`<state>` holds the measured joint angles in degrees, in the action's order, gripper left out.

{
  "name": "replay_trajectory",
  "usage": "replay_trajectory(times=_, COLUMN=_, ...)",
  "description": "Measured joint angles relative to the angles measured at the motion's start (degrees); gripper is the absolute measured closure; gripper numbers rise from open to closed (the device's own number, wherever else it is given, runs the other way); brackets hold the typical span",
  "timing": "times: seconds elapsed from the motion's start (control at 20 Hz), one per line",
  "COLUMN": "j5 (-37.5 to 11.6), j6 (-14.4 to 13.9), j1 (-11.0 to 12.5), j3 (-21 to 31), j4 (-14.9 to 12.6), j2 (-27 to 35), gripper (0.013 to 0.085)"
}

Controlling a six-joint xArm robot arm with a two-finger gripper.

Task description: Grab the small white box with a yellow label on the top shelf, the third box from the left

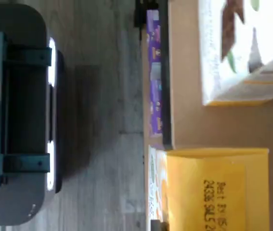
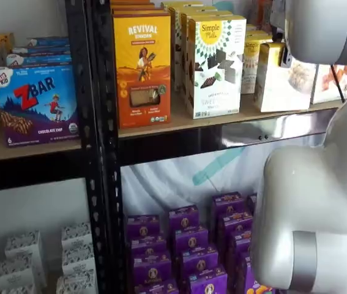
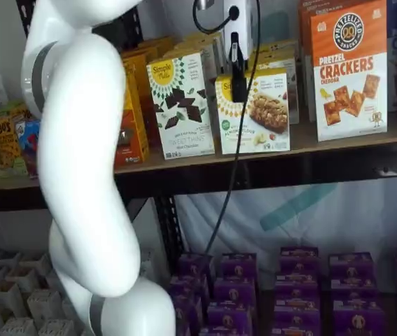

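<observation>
Small white box (image 3: 253, 112): stands upright on the top shelf, centre of the frame in a shelf view; yellow round logo at its upper left corner, pale food picture on the front, small green mark lower left. In the other shelf view (image 2: 286, 76), at the upper right, partly behind the white arm.
Top shelf (image 3: 338, 143): light-tan board with a glossy dark front rail, running across the middle of both shelf views (image 2: 179, 122).
Neighbours: taller white carton (image 3: 180, 105) with dark brown shapes just left of the small white box; orange pretzel cracker carton (image 3: 349, 70) to its right, a little apart. Orange-yellow carton (image 2: 142, 67) left of the taller white carton.
Gripper (image 3: 239, 66): hangs from the top edge of the frame, black finger directly in front of the upper part of the small white box; seen as a single dark bar, so spread or closed cannot be told. Touching the box or only in front of it: probably not resolvable from this angle.
Cable (image 3: 244, 140): black, dropping beside the gripper past the shelf rail.
Arm (image 3: 86, 175): white, filling the left of the frame.
Wrist view: blurred; a white carton (image 1: 242, 48) and a yellow carton top (image 1: 218, 187) on the tan board, purple boxes (image 1: 154, 72) beyond its edge.
Lower shelf: rows of purple boxes (image 3: 296, 287), lower centre and right.
</observation>
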<state>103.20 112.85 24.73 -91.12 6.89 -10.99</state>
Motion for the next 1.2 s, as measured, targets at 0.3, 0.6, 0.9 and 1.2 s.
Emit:
replay_trajectory(times=0.3, j5=2.80, j6=0.27, j1=0.30, j3=3.21, j4=-0.59, j2=-4.67, gripper=0.0610)
replay_trajectory(times=0.6, j5=6.59, j6=0.03, j1=-0.11, j3=6.94, j4=-1.44, j2=-9.27, gripper=0.0610)
replay_trajectory(times=0.9, j5=7.86, j6=-0.02, j1=-0.08, j3=10.72, j4=-1.27, j2=-13.46, gripper=0.0610)
replay_trajectory(times=1.2, j5=8.53, j6=-0.16, j1=-0.26, j3=14.77, j4=-1.46, j2=-17.61, gripper=0.0610)
